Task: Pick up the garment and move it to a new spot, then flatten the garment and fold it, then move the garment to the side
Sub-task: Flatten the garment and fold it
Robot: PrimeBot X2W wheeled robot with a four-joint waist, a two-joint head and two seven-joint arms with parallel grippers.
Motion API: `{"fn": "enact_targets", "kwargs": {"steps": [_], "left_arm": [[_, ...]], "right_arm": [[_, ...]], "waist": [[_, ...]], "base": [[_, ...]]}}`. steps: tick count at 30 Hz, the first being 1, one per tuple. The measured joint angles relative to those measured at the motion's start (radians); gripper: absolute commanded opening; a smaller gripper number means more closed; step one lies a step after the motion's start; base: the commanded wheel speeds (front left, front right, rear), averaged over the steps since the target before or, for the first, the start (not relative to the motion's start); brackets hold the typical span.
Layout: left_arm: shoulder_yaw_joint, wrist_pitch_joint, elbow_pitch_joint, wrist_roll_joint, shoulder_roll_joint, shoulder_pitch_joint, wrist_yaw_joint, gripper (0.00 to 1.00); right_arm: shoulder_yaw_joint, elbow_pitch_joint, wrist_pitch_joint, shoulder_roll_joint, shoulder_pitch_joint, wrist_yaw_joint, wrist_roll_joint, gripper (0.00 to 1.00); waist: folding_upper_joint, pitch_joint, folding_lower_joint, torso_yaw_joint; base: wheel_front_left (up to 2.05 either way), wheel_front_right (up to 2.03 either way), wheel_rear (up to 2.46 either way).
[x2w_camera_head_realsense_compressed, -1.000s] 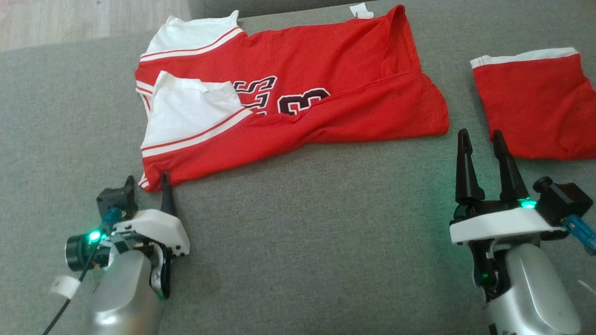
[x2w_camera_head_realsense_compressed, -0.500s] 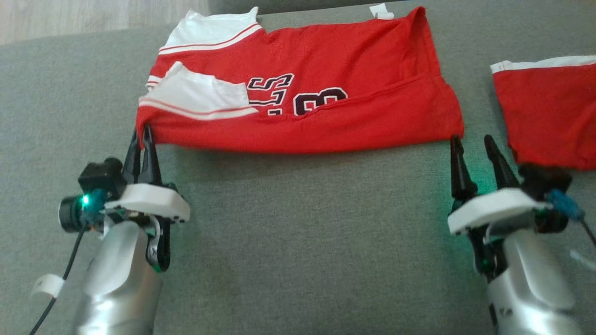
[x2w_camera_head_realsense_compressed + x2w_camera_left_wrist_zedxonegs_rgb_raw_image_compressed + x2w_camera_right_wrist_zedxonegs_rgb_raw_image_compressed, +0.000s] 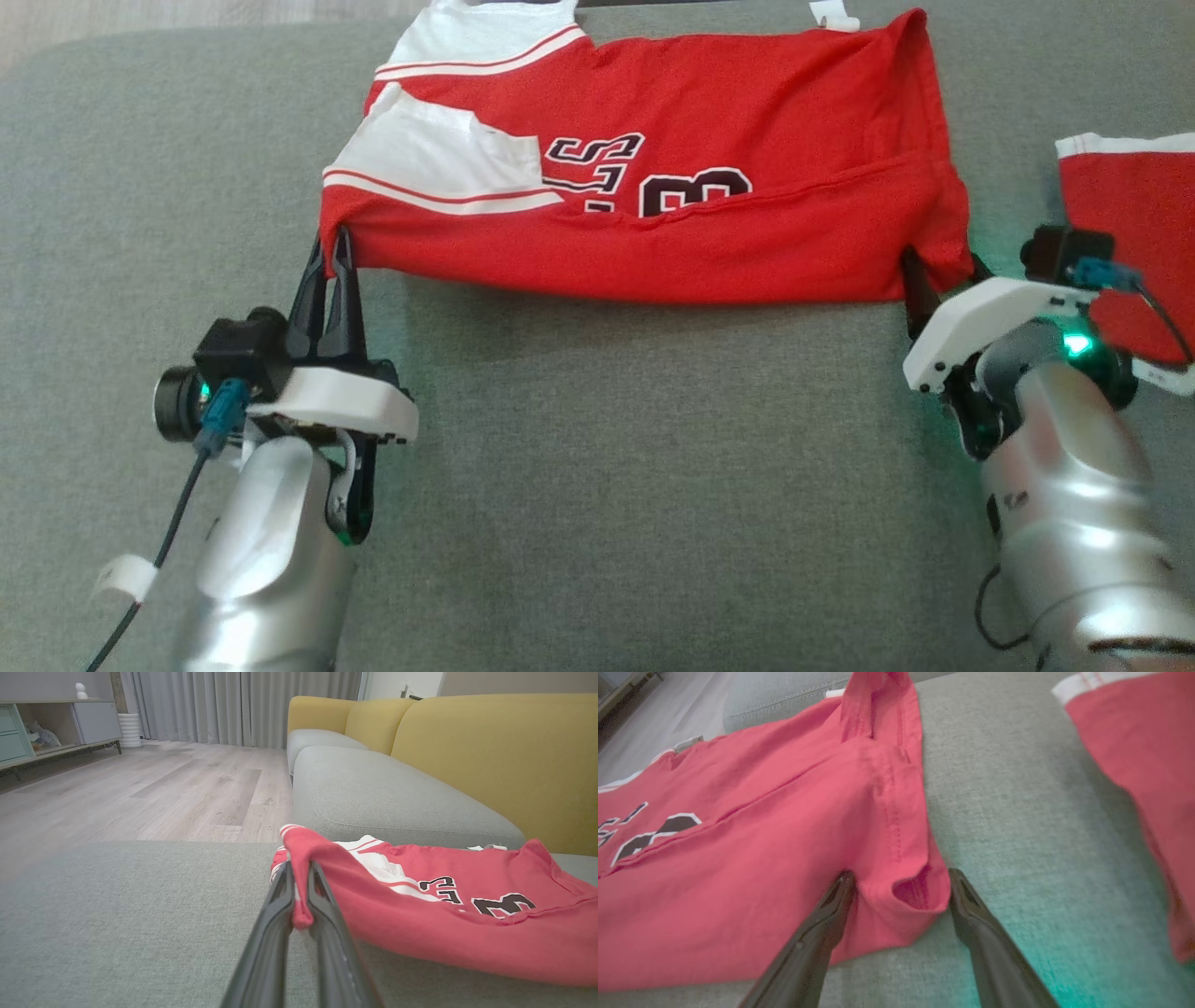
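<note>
1. Reads a black "3" on the red jersey (image 3: 747, 103), on the grey cushion (image 3: 597, 467); lettering beside it half covered by a white flap.
2. Pinches the near left corner in the left hand (image 3: 333, 247).
3. Straddles the near right corner with the right hand (image 3: 901, 877), fingers wide.

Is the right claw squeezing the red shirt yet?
No, the right gripper is open, with a finger on each side of the corner of the red jersey.
</note>
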Motion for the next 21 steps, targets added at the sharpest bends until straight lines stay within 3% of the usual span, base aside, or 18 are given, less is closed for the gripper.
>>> {"fn": "enact_targets", "kwargs": {"steps": [4,5,6,7,21], "left_arm": [[-0.003,0.000,0.000,0.008,-0.006,0.000,-0.008,0.00],[-0.004,0.000,0.002,0.009,-0.007,0.000,-0.008,0.00],[-0.004,0.000,0.003,0.009,-0.008,0.001,-0.008,0.00],[-0.003,0.000,0.006,0.009,-0.008,0.003,-0.007,0.00],[-0.002,0.000,0.112,0.017,0.017,0.091,-0.009,0.00]], "right_arm": [[0.008,0.073,0.007,-0.011,-0.051,0.000,-0.053,1.00],[0.013,0.087,0.007,-0.013,-0.055,-0.001,-0.056,0.95],[0.018,0.097,0.005,-0.016,-0.057,-0.001,-0.059,0.08],[0.022,0.106,-0.003,-0.016,-0.058,-0.001,-0.069,0.00],[0.076,0.155,-0.213,-0.006,0.007,-0.001,-0.019,0.00]], "waist": [[0.0000,-0.003,0.0000,0.014],[0.0000,-0.005,0.0000,0.017],[0.0000,-0.008,0.0000,0.018],[0.0000,-0.011,0.0000,0.019],[0.0000,-0.112,-0.0001,-0.021]], "base": [[0.00,0.00,0.00],[0.00,0.00,0.00],[0.00,0.00,0.00],[0.00,0.00,0.00],[0.00,0.00,0.00]]}}
